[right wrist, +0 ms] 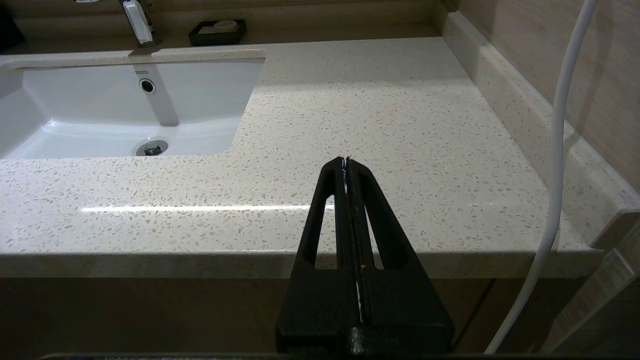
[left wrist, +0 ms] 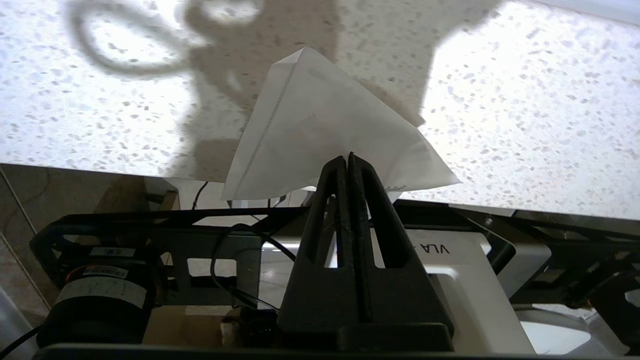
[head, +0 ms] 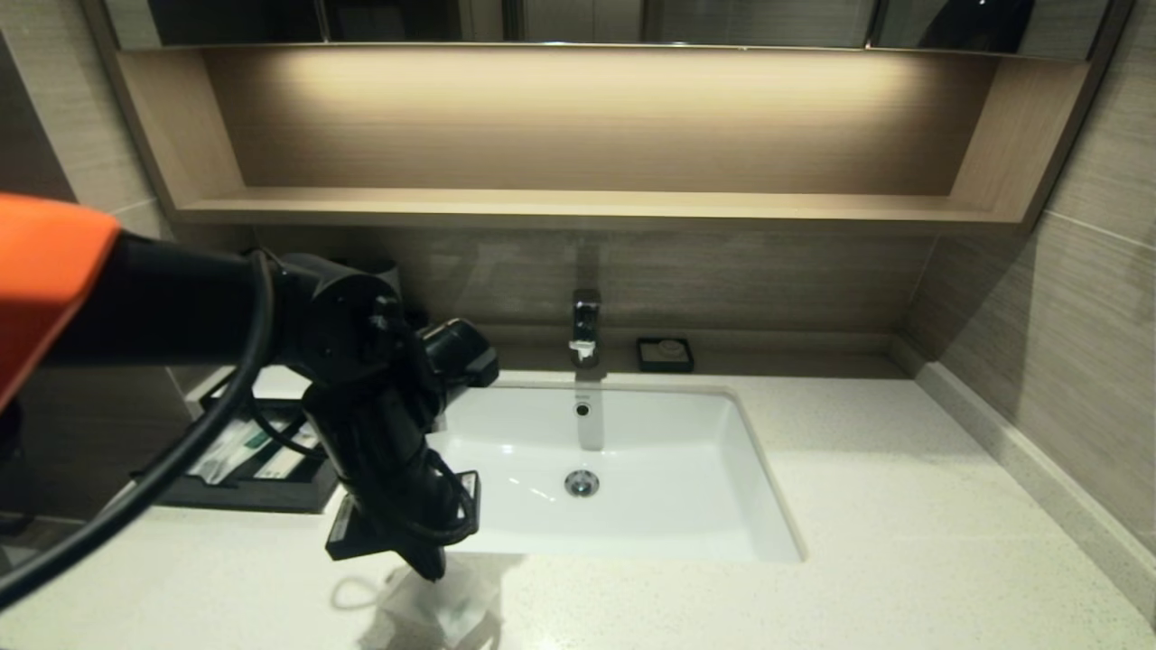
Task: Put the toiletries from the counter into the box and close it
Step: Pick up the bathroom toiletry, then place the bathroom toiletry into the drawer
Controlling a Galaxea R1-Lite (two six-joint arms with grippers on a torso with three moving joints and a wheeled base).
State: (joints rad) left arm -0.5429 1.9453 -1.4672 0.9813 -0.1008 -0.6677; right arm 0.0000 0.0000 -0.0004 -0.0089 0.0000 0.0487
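The packet (left wrist: 320, 135), clear and crinkly with white contents, is pinched by one edge in the left gripper (left wrist: 348, 159), whose jaws are pressed together on it. In the left wrist view it fans out from the fingertips as a rough triangle, its far corner pointing away from the gripper toward the counter (left wrist: 525, 125) beneath; it has no clear long axis in this crumpled shape. In the head view the packet (head: 442, 609) hangs at the near front edge of the counter (head: 858, 506), just in front of the basin's (head: 632, 469) left corner, and whether its lower part touches the stone I cannot tell. The left arm reaches in from the left side, bends at the wrist and points steeply downward, the gripper (head: 432, 571) directly above the packet. Behind and to the left of the arm sits the box (head: 244, 474), its drawer pulled open, with long sachets (head: 237, 449) lying inside it, running roughly front to back. The right gripper (right wrist: 346, 161) is parked low in front of the counter's right end, well apart from the basin (right wrist: 100, 110), its jaws closed on nothing. A tap (head: 585, 327) and a small black dish (head: 665, 354) stand at the back wall.
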